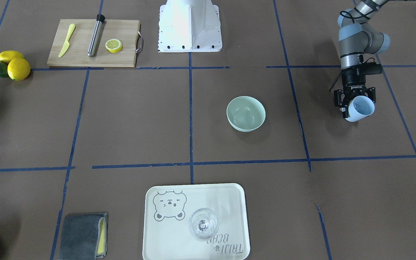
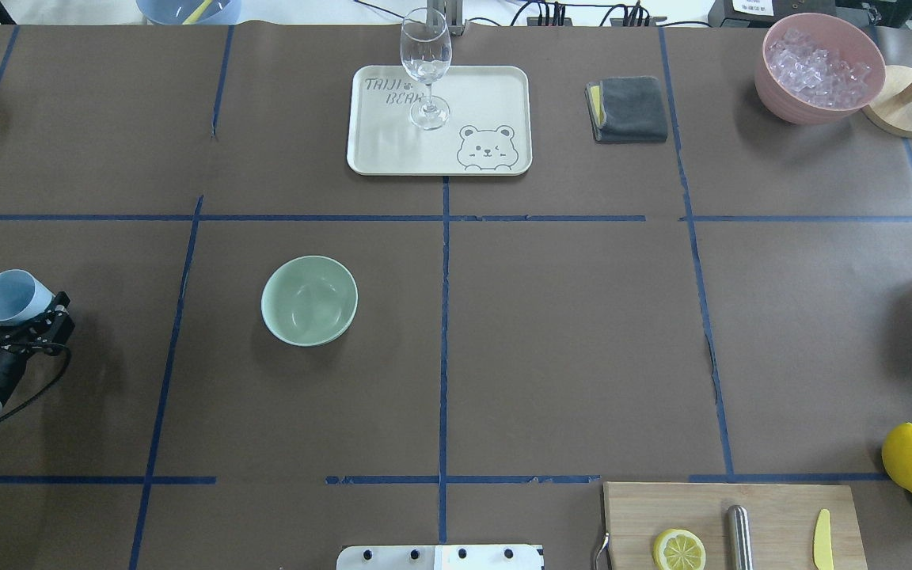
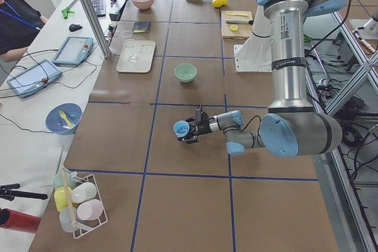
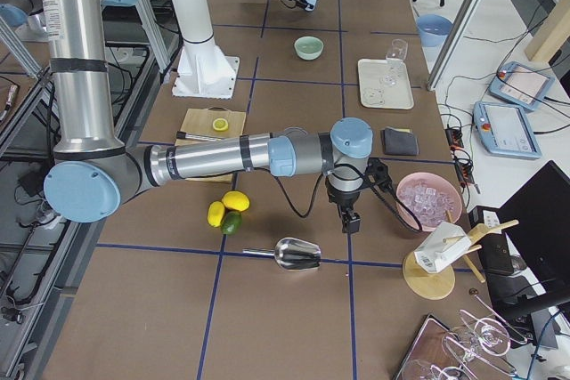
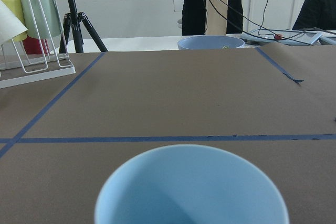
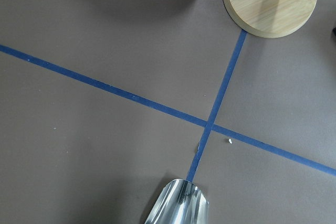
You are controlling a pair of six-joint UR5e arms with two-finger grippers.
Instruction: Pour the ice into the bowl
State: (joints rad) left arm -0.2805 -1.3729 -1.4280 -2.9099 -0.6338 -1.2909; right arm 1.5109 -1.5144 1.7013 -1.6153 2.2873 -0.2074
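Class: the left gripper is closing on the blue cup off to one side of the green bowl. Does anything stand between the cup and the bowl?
Nothing visible does. Between the cup and the bowl lies only bare table, crossed by one flat tape line.

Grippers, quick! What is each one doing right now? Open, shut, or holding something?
Left gripper: still mostly open, closing on the blue cup.
Right gripper: open, holding nothing.
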